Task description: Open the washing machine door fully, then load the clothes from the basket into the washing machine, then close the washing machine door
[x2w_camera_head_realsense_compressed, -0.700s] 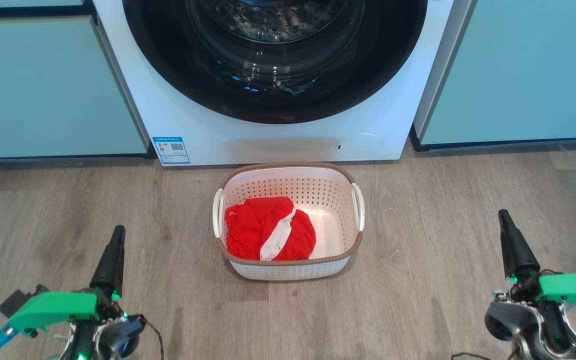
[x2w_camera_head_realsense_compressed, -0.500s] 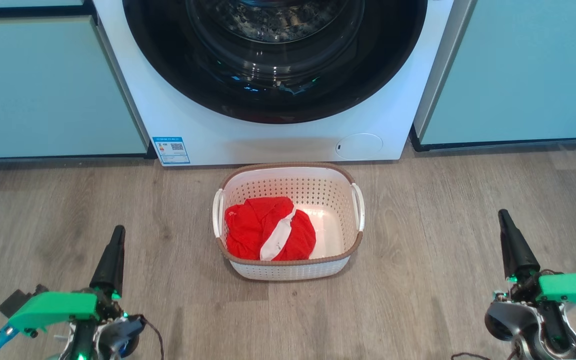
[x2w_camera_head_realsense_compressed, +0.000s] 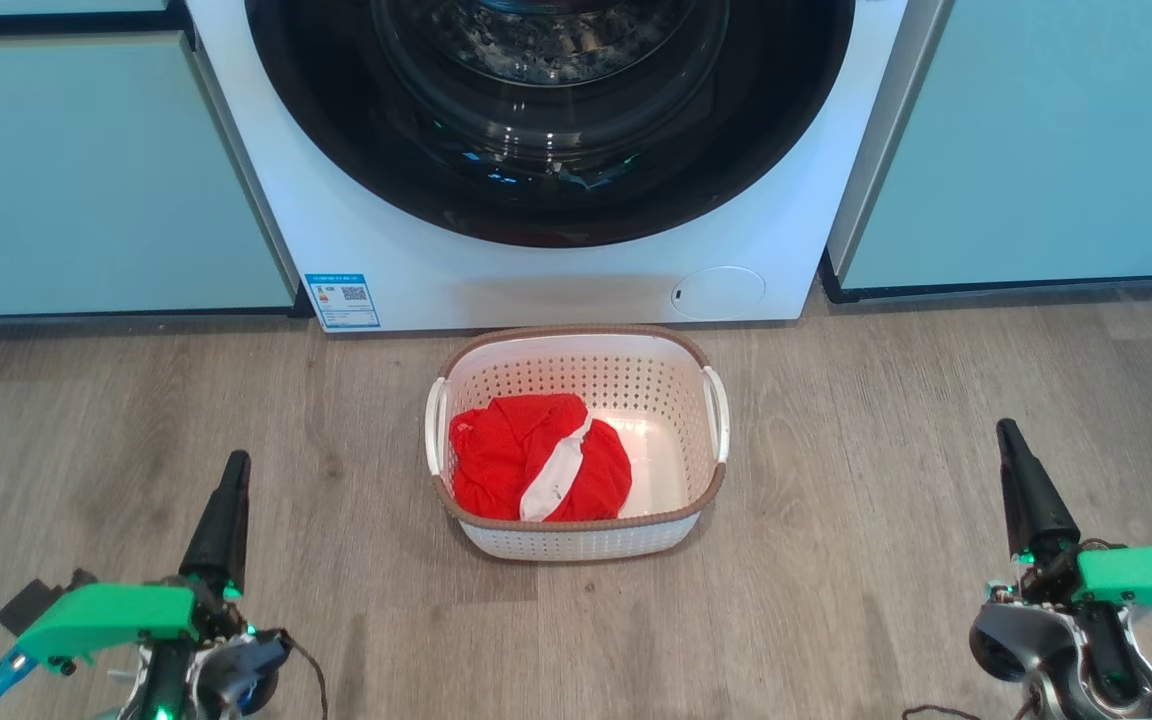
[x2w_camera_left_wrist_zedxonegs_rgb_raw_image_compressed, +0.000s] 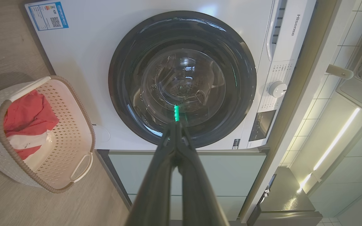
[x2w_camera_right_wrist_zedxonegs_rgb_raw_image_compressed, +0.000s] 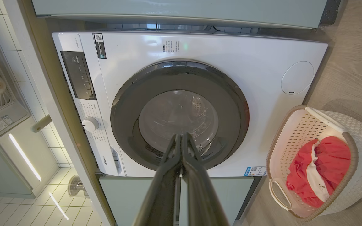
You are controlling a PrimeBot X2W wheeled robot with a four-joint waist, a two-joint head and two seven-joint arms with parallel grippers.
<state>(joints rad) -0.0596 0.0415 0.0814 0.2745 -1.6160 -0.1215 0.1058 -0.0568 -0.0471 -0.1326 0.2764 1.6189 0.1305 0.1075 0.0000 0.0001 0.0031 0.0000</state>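
The white washing machine (x2w_camera_head_realsense_compressed: 576,280) stands ahead between teal cabinets, and its round black-rimmed door (x2w_camera_head_realsense_compressed: 548,120) sits flush against the front panel. On the floor just in front stands the white perforated basket (x2w_camera_head_realsense_compressed: 576,345) with red and white clothes (x2w_camera_head_realsense_compressed: 536,458) in its left half. My left gripper (x2w_camera_head_realsense_compressed: 234,465) is shut at the lower left, well clear of the basket. My right gripper (x2w_camera_head_realsense_compressed: 1008,432) is shut at the lower right. In the left wrist view the shut fingers (x2w_camera_left_wrist_zedxonegs_rgb_raw_image_compressed: 176,125) point at the door (x2w_camera_left_wrist_zedxonegs_rgb_raw_image_compressed: 182,78); the right wrist view shows the same door (x2w_camera_right_wrist_zedxonegs_rgb_raw_image_compressed: 179,114) and the basket (x2w_camera_right_wrist_zedxonegs_rgb_raw_image_compressed: 361,139).
Pale teal cabinets (x2w_camera_head_realsense_compressed: 86,170) flank the machine on both sides. Wood-look floor (x2w_camera_head_realsense_compressed: 836,560) spreads around the basket. A round service flap (x2w_camera_head_realsense_compressed: 718,292) and a blue sticker (x2w_camera_head_realsense_compressed: 341,300) sit low on the machine's front.
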